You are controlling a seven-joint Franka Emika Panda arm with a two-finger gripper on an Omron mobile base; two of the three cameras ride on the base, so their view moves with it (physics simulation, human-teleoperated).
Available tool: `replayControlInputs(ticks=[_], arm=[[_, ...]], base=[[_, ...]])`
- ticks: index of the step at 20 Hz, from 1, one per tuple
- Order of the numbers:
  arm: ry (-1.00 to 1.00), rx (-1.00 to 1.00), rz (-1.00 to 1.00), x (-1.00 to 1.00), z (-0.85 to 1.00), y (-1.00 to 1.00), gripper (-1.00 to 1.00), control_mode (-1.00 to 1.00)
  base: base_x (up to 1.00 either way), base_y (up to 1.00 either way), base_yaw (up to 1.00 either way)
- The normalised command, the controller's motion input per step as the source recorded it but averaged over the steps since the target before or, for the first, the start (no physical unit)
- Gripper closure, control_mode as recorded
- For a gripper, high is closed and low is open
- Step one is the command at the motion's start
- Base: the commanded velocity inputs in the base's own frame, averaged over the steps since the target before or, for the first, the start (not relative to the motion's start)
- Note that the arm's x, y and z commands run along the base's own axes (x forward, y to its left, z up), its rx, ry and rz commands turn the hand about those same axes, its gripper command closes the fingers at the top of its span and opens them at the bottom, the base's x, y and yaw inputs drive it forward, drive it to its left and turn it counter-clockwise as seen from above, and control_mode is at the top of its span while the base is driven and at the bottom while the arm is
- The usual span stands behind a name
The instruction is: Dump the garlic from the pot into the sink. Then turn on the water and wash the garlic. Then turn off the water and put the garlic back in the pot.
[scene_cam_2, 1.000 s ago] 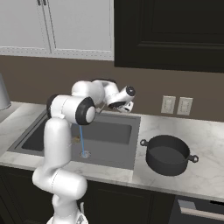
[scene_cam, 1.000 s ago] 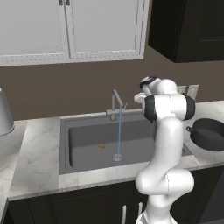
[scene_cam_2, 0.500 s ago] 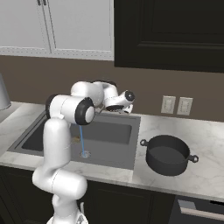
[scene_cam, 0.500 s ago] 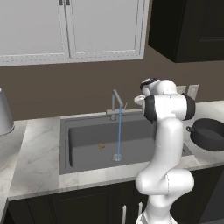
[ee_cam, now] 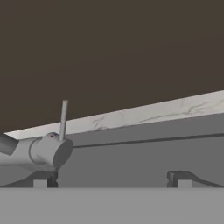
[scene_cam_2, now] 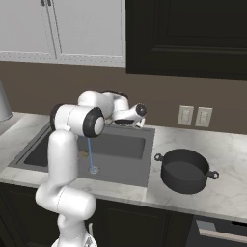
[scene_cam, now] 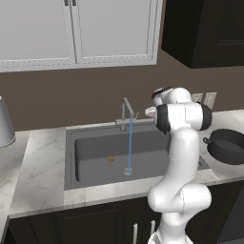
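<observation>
Water runs in a thin blue stream from the faucet down to the silver drain of the dark sink. The small tan garlic lies on the sink floor just left of the stream, and again in the right base view. At the sink's back right my gripper hovers open and holds nothing. In the hand view its fingertips stand wide apart, with the faucet's base and thin lever toward the left one. The black pot stands on the counter right of the sink.
A marble counter surrounds the sink. A grey metal vessel stands at the far left. Wall outlets sit behind the pot. Cabinets hang above, white on the left and dark on the right.
The hand has sunk a little beside the faucet. The water runs the same in every frame, and the garlic and pot have not moved.
</observation>
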Motion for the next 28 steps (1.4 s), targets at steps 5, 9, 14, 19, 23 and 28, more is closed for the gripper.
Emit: replayControlInputs(ticks=[5, 9, 14, 19, 23, 28], arm=[[0.00, 0.00, 0.00, 0.11, -0.02, 0.24, -1.00, -1.00], [0.00, 0.00, 0.00, 0.27, 0.00, 0.16, -1.00, -1.00], [0.00, 0.00, 0.00, 0.26, 0.00, 0.03, -1.00, -1.00], [0.00, 0.00, 0.00, 0.23, -0.04, 0.00, -1.00, -1.00], [0.00, 0.00, 0.00, 0.18, -0.11, 0.01, -1.00, -1.00], [0.00, 0.00, 0.00, 0.11, -0.15, 0.05, -1.00, -1.00]], base=[[0.00, 0.00, 0.00], [0.00, 0.00, 0.00], [0.00, 0.00, 0.00], [0.00, 0.00, 0.00], [0.00, 0.00, 0.00], [0.00, 0.00, 0.00]])
